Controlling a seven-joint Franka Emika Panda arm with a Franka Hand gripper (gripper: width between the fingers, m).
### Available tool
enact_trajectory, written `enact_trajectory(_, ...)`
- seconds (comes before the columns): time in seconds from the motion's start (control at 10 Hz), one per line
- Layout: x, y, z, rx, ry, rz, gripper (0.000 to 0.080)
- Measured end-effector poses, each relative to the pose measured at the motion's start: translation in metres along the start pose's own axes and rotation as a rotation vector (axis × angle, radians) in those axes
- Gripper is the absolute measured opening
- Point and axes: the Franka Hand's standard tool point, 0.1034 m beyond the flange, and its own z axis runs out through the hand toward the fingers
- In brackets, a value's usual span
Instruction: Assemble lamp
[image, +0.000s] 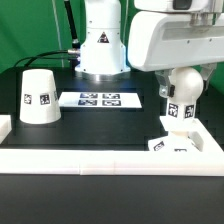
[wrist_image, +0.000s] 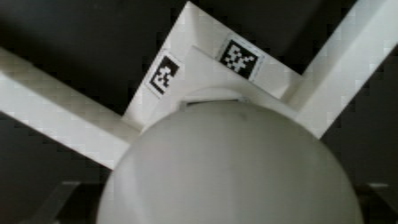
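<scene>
The desk (image: 100, 125) is seen black; the shade (image: 39, 96) stands well apart; the bulb (wrist_image: 222, 165) is held over the base (image: 172, 146) at the corner; fingers' (image: 180, 105) opening is wide; cross-threading is risked if tilted.

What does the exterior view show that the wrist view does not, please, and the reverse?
Only the exterior view shows the shade standing alone, mouth down, toward the exterior view's left, the marker board flat on the black table, and the robot arm reaching down. Only the wrist view shows the bulb close up, filling the picture, with the white frame's corner behind it. Both show the bulb above the tagged base. The jaws can be made out in the exterior view.
</scene>
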Motion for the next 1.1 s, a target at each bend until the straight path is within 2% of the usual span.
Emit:
enact_trajectory(0.8,0.0003,-0.0004,-0.0001,0.001,0.001,0.469,0.0580)
enact_trajectory(1.1,-0.0013,0.0037,0.0002,0.040,-0.001,0.746,0.0580)
